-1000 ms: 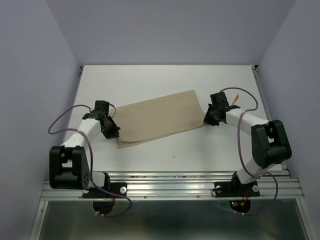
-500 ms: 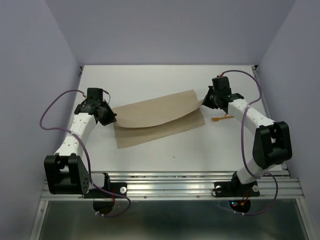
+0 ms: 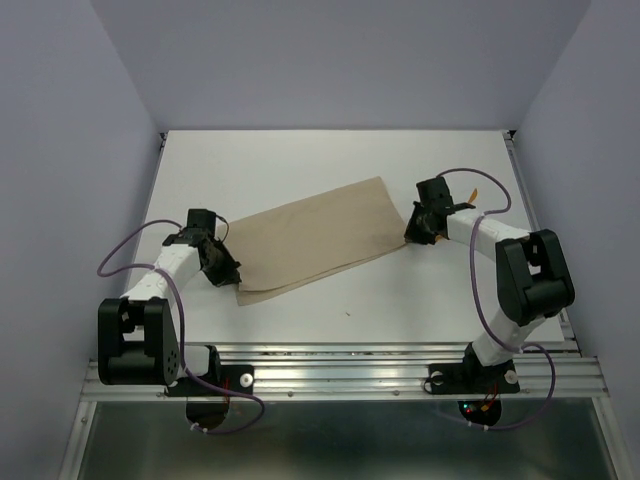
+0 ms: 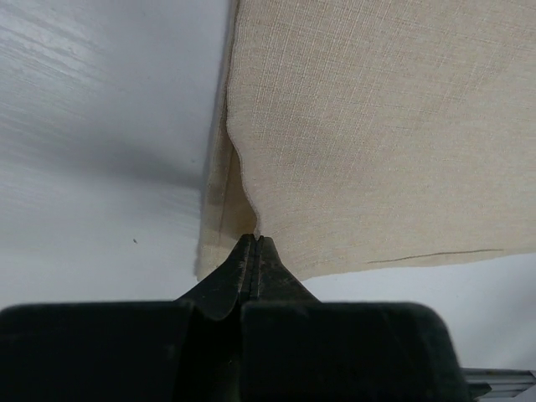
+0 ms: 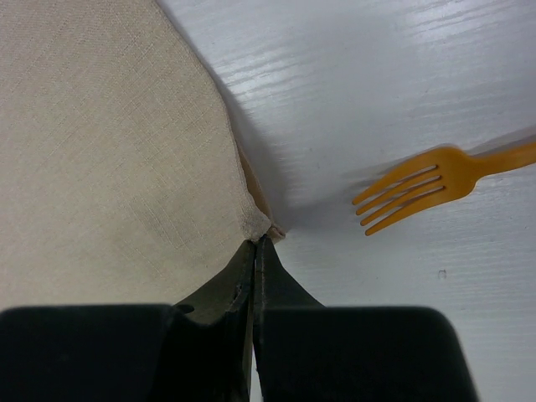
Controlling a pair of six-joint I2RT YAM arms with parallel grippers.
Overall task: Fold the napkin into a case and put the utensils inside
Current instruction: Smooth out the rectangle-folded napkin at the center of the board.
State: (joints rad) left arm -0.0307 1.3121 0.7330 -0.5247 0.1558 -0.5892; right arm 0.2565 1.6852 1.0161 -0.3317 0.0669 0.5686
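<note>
The tan napkin (image 3: 320,235) lies folded in two layers across the middle of the white table, slanting from near left to far right. My left gripper (image 3: 230,272) is shut on the upper layer's near-left corner; in the left wrist view its tips (image 4: 254,240) pinch the cloth (image 4: 377,126) with the lower layer showing beside them. My right gripper (image 3: 412,236) is shut on the napkin's right corner, seen in the right wrist view (image 5: 255,243) against the cloth (image 5: 109,142). One orange fork (image 5: 419,188) lies on the table just right of that corner, and another orange utensil shows as a sliver (image 3: 474,192) behind the right arm.
The white table (image 3: 300,160) is boxed in by lavender walls at the left, back and right. A metal rail (image 3: 340,365) with both arm bases runs along the near edge. Purple cables loop from each arm.
Half a second ago both grippers held the upper layer raised and further back. They have since come down and toward the near side, laying that layer flat over the lower one.
</note>
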